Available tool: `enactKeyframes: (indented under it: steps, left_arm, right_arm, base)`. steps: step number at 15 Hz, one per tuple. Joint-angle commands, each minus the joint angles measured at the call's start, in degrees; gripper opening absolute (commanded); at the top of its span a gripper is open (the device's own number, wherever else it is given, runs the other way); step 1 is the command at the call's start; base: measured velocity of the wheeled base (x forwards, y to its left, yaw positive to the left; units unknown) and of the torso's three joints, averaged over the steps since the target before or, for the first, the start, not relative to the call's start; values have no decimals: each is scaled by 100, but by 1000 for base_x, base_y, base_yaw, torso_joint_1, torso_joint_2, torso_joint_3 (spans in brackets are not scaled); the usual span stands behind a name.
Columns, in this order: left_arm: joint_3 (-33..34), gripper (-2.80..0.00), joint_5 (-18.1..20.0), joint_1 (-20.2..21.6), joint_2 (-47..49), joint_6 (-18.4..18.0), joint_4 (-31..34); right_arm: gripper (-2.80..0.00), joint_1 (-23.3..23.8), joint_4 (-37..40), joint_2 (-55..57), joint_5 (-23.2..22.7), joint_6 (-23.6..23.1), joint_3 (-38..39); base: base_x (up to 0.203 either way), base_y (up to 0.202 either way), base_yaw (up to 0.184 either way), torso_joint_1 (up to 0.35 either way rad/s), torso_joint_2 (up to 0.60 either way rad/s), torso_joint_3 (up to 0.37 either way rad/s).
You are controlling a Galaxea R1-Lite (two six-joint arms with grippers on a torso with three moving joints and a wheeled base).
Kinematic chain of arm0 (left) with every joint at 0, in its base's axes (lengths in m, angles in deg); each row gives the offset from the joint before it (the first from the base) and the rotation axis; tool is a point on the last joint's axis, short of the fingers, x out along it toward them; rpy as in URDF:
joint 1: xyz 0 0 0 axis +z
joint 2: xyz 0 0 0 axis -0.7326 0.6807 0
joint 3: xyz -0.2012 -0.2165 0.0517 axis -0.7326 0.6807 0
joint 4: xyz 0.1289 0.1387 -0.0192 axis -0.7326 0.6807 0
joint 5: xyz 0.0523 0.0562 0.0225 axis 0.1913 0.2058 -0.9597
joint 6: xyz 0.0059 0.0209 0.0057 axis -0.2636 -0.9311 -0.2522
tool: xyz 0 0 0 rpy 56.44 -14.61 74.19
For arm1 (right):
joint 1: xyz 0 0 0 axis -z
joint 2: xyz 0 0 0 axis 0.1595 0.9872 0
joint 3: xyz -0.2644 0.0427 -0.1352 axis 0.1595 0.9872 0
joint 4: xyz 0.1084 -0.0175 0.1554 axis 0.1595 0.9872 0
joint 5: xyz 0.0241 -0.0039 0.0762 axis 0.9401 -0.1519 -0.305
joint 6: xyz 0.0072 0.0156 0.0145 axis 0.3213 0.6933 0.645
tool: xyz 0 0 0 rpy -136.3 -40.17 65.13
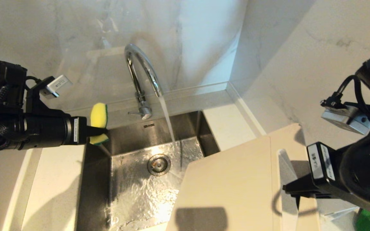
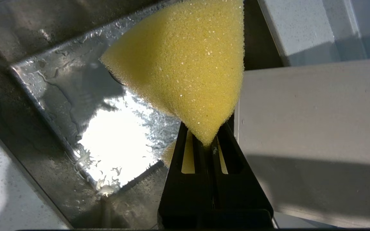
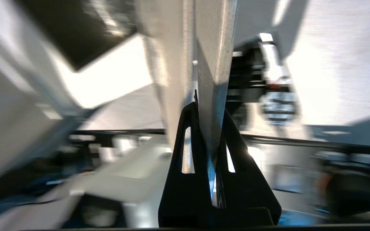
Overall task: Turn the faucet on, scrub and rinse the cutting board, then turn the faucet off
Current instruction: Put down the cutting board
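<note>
Steel sink (image 1: 133, 192) — wet basin, round drain (image 1: 159, 164), white counter (image 1: 56, 179) either side. Faucet (image 1: 139, 69) running, stream landing behind the drain. Left gripper (image 1: 99, 131) clenched on a yellow sponge (image 1: 99, 115) above the sink's left rim. Cutting board (image 1: 233, 183) — cream, thin, slot handle — tilted over the sink's right edge, pinched at that handle end by the right gripper (image 1: 287, 189).

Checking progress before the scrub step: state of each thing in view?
Faucet: on, water running into the sink.
Sink: wet, drain uncovered.
Sponge: pinched in the left gripper, above the sink's left edge.
Cutting board: held by the right gripper, out of the stream.
</note>
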Motion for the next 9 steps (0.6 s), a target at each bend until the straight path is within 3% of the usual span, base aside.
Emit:
enactKeyframes:
  steps: [1,5,9]
  left_arm:
    - [-10,-280,7,0,3,49,-1]
    - [-19,-280,7,0,-1,55,-1]
    - [-19,-280,7,0,-14,55,-1]
  right_arm:
    - [-280,-2,218,-294,396,-303,429]
    - [-280,-2,179,-491,791,-364,1453]
    - [-280,-7,-712,-458,838,-416,2296]
  base:
    - [0,0,0,0,0,0]
    - [0,0,0,0,0,0]
    - [0,0,0,0,0,0]
